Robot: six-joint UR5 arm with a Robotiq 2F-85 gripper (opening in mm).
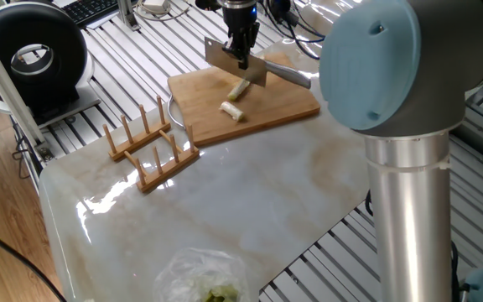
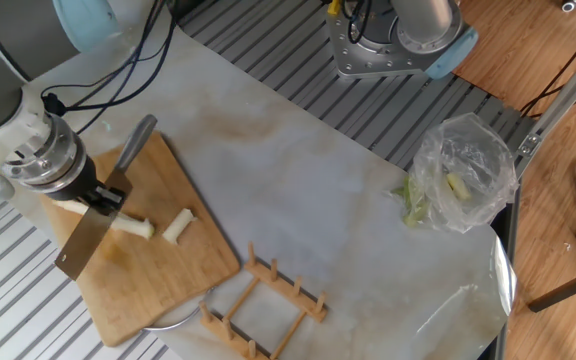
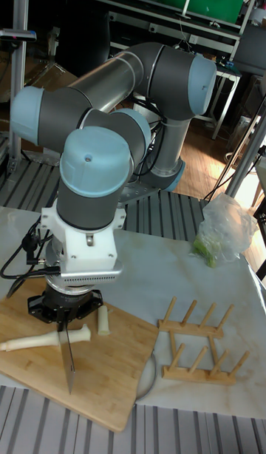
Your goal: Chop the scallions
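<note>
Bamboo board (image 2: 158,285): one short piece cut from scallions (image 3: 44,340)
Left: long stalk uncut
Gripper (image 2: 96,196): clamped on cleaver (image 2: 80,245), blade raised

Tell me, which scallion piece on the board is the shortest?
The stubby loose piece lying apart, on the side toward the wooden rack. The other scallions are longer, lying beside the cleaver held in the gripper.

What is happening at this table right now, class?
A single robot arm's gripper holds a cleaver by its spine, the blade raised just above a wooden cutting board. On the board lie the scallions: one long pale stalk under the blade and a short cut piece beside it. A wooden rack and a plastic bag sit apart, untouched.
</note>
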